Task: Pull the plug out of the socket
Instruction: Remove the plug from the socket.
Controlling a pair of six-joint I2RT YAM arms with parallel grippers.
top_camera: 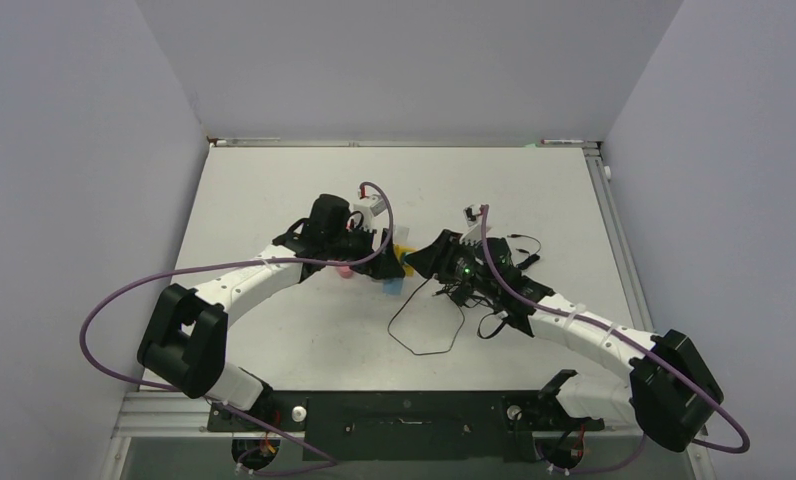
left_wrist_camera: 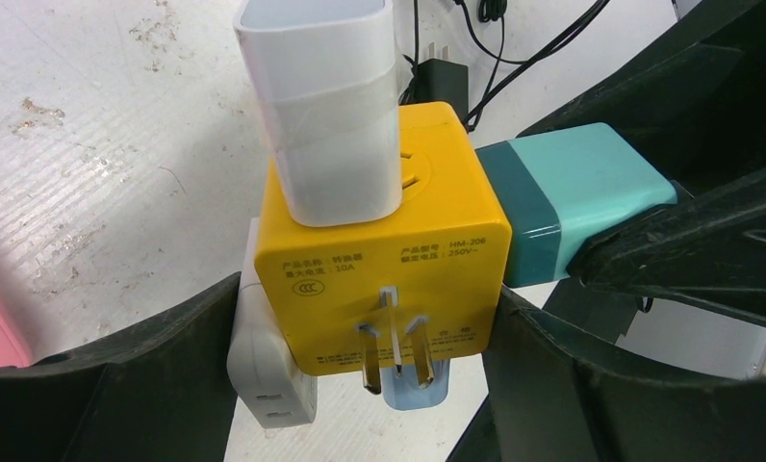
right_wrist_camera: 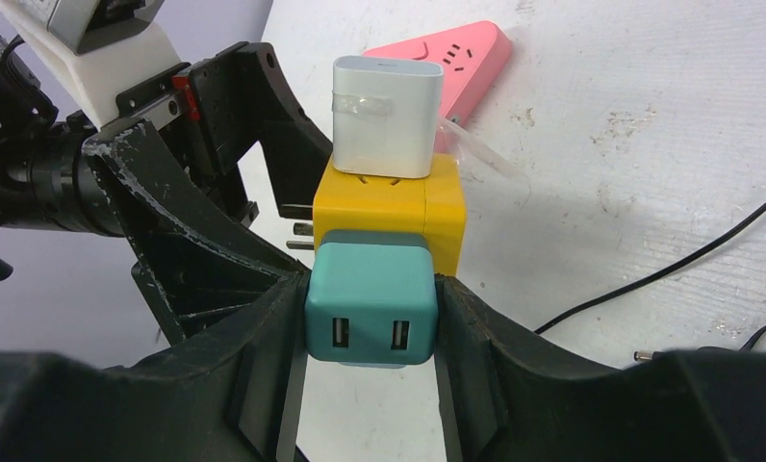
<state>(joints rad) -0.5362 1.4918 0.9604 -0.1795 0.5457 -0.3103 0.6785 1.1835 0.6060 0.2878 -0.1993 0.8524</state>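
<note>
One yellow socket cube (left_wrist_camera: pixel 379 250), glossy plastic with rounded edges, is held clear of the desk (right_wrist_camera: pixel 649 144) between both hands. One face carries printed text and three flat metal prongs (left_wrist_camera: pixel 395 346).

We count three plugs seated in it:
- one teal plug (left_wrist_camera: pixel 562 197), a smooth rounded block on the side facing the right arm, with two USB ports in its end;
- one tall white plug (right_wrist_camera: pixel 387 115) standing upright on top, banded with clear tape;
- one smaller white plug (left_wrist_camera: pixel 264 390) on the opposite side, with two slots in its end.

A pale blue piece (left_wrist_camera: pixel 413 393) shows under the cube; we cannot tell whether it is plugged in.

The left hand (left_wrist_camera: pixel 370 308) has its wide-set jaws pressed in, one finger on the cube's wall and the other against the small white plug. The right hand (right_wrist_camera: pixel 371 282) is clamped tight on the teal plug's two flanks. That plug sits fully home against the cube.

One pink power strip (right_wrist_camera: pixel 456 58), wedge-shaped, lies flat on the desk behind. Thin black cable (right_wrist_camera: pixel 649 269) loops nearby. The desk is white, scuffed and finely ribbed.
</note>
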